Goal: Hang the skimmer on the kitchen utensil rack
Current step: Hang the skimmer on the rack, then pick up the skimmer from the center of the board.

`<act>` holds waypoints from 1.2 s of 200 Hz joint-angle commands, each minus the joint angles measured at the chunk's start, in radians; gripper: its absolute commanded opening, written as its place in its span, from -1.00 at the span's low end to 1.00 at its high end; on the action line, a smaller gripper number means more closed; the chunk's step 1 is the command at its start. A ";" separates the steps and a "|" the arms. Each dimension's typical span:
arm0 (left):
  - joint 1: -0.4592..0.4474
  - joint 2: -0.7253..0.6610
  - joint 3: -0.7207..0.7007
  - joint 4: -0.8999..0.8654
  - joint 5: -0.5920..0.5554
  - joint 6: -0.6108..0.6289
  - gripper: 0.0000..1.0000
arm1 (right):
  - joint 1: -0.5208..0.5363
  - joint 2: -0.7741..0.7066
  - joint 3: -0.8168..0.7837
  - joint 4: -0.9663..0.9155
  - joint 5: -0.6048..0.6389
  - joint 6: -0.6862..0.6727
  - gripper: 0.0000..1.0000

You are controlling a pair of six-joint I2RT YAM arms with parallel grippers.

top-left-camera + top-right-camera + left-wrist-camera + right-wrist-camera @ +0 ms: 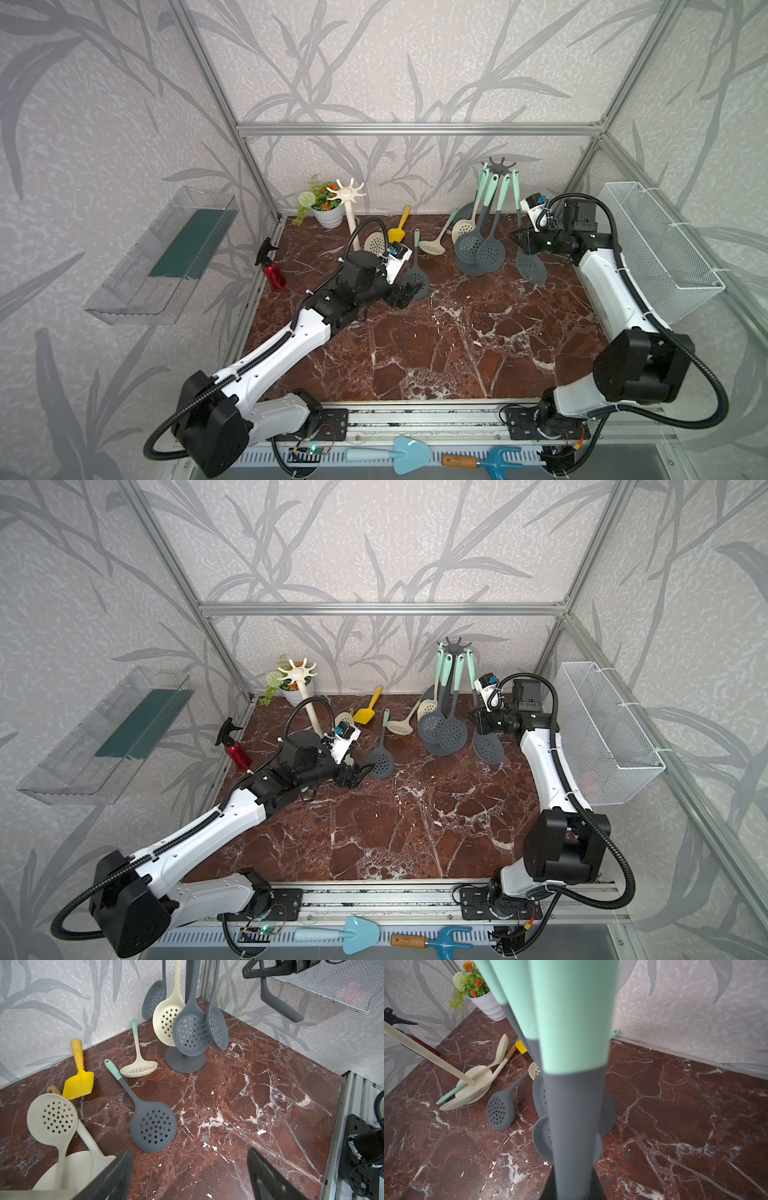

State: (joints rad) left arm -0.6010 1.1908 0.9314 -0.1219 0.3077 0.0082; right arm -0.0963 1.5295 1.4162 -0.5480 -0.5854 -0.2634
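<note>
Grey skimmer (532, 266) with mint handle: upright, right of centre in a top view, just beside the rack (502, 164), its handle clenched in the right gripper (517, 237); whether its loop sits on a hook cannot be told. Left gripper (409, 293): released, empty, mid-frame near a second skimmer (416, 270) lying on the table (457, 353).

A grey, hole-dotted skimmer (532, 266) with mint handle is pictured at two o'clock; the tabletop (436, 353) is red-brown marble veined white, the wallpaper (374, 62) grey-leaved.
</note>
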 commanded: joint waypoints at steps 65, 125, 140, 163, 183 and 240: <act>0.004 -0.030 -0.010 0.005 0.007 0.015 0.67 | 0.023 0.019 0.074 -0.037 0.045 0.015 -0.38; 0.004 -0.037 -0.008 -0.007 -0.040 0.009 0.67 | 0.023 -0.081 0.030 0.047 0.155 0.095 -0.07; 0.004 -0.034 -0.004 -0.014 -0.063 0.006 0.67 | 0.024 -0.134 -0.022 0.094 0.211 0.135 -0.06; 0.004 -0.022 0.004 -0.022 -0.107 -0.009 0.67 | 0.025 -0.237 -0.132 0.170 0.307 0.216 -0.03; 0.003 -0.008 0.004 -0.019 -0.135 -0.017 0.67 | 0.043 -0.351 -0.253 0.234 0.357 0.268 0.00; 0.004 0.049 0.039 -0.036 -0.167 -0.058 0.66 | 0.318 -0.669 -0.559 0.326 0.667 0.352 0.02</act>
State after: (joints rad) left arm -0.6010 1.2163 0.9318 -0.1394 0.1802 -0.0128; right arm 0.1165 0.9550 0.9390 -0.2985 -0.0834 0.0238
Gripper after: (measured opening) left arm 0.832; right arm 0.508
